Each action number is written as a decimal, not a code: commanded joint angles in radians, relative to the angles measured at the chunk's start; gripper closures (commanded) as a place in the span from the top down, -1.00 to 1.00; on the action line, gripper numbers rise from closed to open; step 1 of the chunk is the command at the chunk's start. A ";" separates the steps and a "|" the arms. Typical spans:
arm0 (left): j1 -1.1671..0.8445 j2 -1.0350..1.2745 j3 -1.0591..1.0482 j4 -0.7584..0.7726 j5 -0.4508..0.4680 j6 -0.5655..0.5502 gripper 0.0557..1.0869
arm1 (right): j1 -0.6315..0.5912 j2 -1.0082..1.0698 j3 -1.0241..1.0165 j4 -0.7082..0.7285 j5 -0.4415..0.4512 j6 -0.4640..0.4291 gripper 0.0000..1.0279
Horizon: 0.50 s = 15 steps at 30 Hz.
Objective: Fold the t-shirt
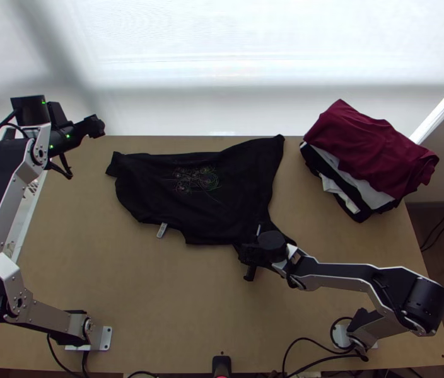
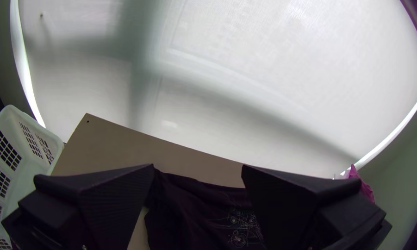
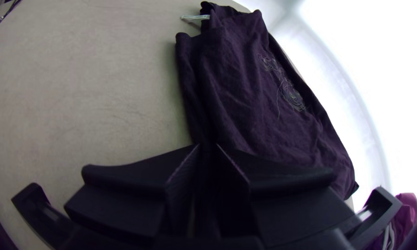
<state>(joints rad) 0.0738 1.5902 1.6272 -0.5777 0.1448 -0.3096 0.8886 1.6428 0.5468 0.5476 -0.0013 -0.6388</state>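
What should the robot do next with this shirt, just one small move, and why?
I'd lower the left gripper toward the shirt's left end. That gripper looks open and hangs off the cloth, near the table's far left corner, while the right gripper is already at the shirt's near edge, toward its other end.

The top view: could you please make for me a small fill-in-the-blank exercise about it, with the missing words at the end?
1. The claw at the near edge of the black t-shirt is the robot's ____ one.
2. The plastic basket stands beyond the ____ edge of the wooden table.
3. The uppermost cloth on the pile of clothes is dark ____.

Missing words: right; left; red.
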 commanded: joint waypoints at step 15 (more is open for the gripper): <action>0.023 -0.024 0.034 0.004 -0.002 0.018 0.80 | 0.001 -0.001 -0.027 0.015 -0.006 -0.061 -0.74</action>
<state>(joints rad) 0.0864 1.5902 1.6310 -0.5781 0.1448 -0.3092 0.8886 1.6428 0.5430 0.5465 -0.0013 -0.6678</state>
